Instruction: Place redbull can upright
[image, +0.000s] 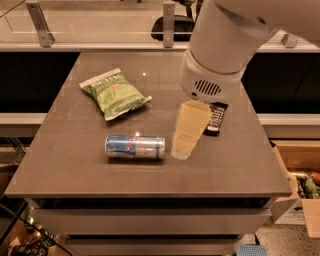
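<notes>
The redbull can (135, 147) lies on its side on the brown table (75, 170), left of centre near the front, blue and silver with its long axis left to right. My gripper (182, 148) hangs from the large white arm and points down just right of the can's right end, a small gap apart. It appears as one pale yellowish finger shape. Nothing is in it.
A green chip bag (115, 93) lies behind and left of the can. A dark snack bar (216, 118) lies right of the gripper, partly hidden by the arm. A cardboard box (300, 180) with items stands on the floor at the right. A railing runs behind the table.
</notes>
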